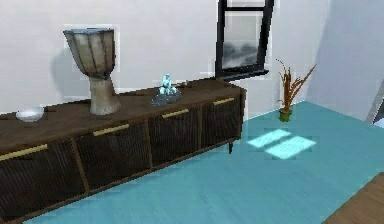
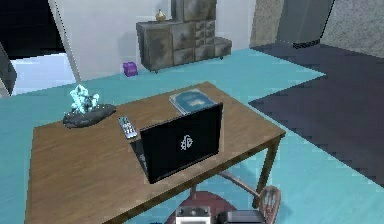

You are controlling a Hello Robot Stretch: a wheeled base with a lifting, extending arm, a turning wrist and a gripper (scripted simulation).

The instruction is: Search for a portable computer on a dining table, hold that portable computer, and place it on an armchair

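Arm side view: an open laptop (image 2: 181,143) stands near the front edge of a wooden bench (image 2: 60,170), so the search looks finished and grasping likely comes next; the pincer (image 2: 200,214) sits just below that edge, its grip impossible to tell.

Home interior, living-dining room.
Wooden counter (image 2: 60,170) carries a laptop (image 2: 183,142), a remote (image 2: 128,128) and a crystal ornament (image 2: 84,105). A grey dresser (image 2: 180,40) stands well beyond the counter, against the wall. Other household furnishings: long dark sideboard (image 1: 120,140), goblet drum (image 1: 95,65), window, potted plant (image 1: 288,92).
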